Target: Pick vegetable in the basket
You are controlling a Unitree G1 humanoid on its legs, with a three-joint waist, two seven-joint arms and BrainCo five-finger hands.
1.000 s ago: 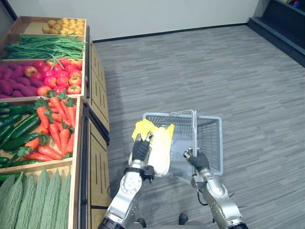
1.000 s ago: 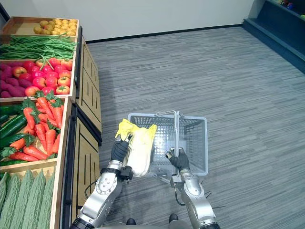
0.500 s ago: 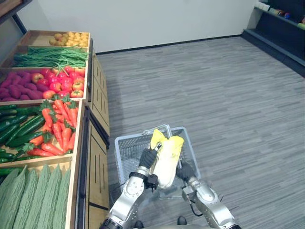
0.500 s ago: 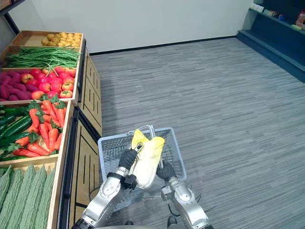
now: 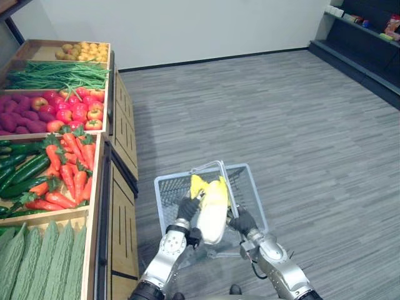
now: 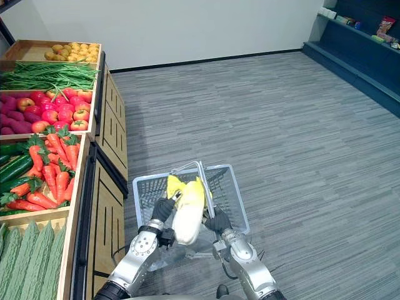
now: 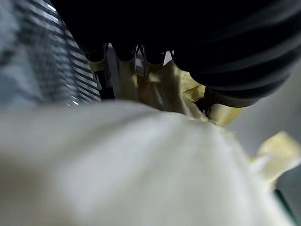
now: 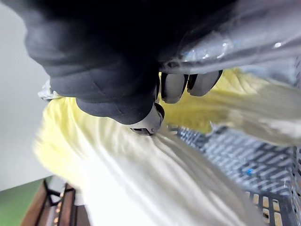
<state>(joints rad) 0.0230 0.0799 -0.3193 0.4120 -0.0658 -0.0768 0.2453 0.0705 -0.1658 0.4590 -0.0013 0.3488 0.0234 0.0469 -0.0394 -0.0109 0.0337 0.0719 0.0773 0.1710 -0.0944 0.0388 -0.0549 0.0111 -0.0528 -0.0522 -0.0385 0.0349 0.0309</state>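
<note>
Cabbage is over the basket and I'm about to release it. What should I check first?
1. Left hand grip on the cabbage: ok, fingers curled round it.
2. Cabbage above the basket opening: ok, leafy end points away from the robot, over the inside.
3. Right hand holding the basket: ok, fingers curled on the handle.
4. Handle clear of the cabbage: cannot tell, it runs close along the cabbage's right side.
5. Cabbage resting on the basket bottom: cannot tell, its underside is hidden.
6. Room left inside: ok, there is plenty of free space around the cabbage.
</note>
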